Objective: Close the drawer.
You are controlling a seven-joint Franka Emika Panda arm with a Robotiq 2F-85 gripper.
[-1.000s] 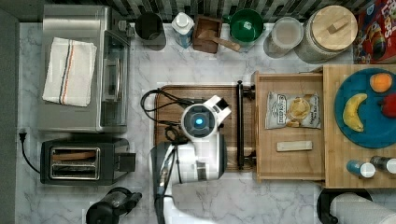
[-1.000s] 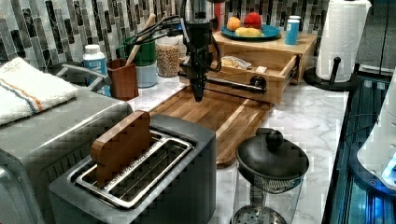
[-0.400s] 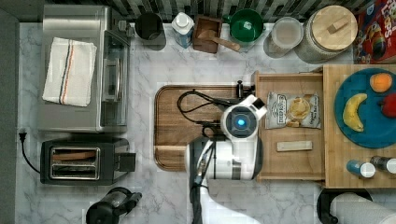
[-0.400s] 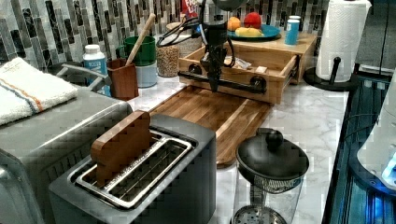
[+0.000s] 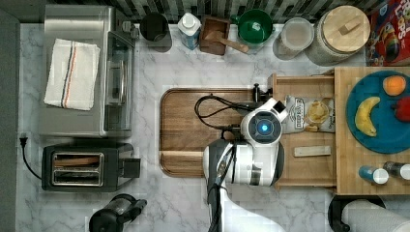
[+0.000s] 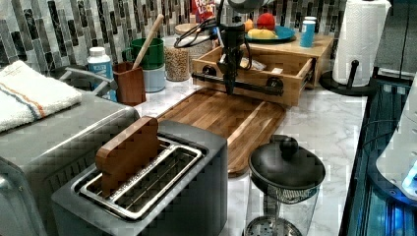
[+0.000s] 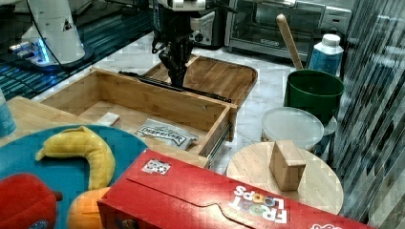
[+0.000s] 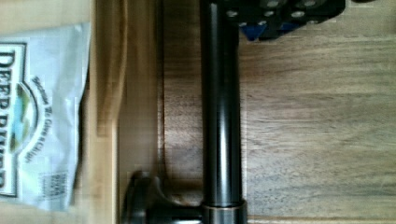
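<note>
The claw (image 6: 229, 88) hangs straight down from the arm, its tip right against the black bar handle (image 6: 236, 83) on the front of the drawer (image 6: 255, 73); in the right view the claw (image 7: 176, 78) stands just past the drawer's front wall, over the cutting board (image 7: 217, 76). Its fingers are clenched, dark and narrow against the handle. The wrist view looks down along the handle (image 8: 221, 116), with dark board wood on one side and the drawer's pale front wall on the other. The drawer (image 5: 309, 164) stands pulled out from under the wooden top (image 5: 345, 145), toward the top view's left, its front edge at the cutting board (image 5: 183, 125). Its long axis runs up and down in the top view, and the handle runs the same way along the front edge. Inside lie a crisp packet (image 5: 309, 113) near the far end and a small pale wooden block (image 5: 313, 151) nearer the arm's base. On the wooden top sits a blue plate (image 5: 382, 140) holding a banana (image 5: 363, 115), an orange fruit (image 5: 394, 85) and something red (image 5: 402, 108) at the plate's edge.
</note>
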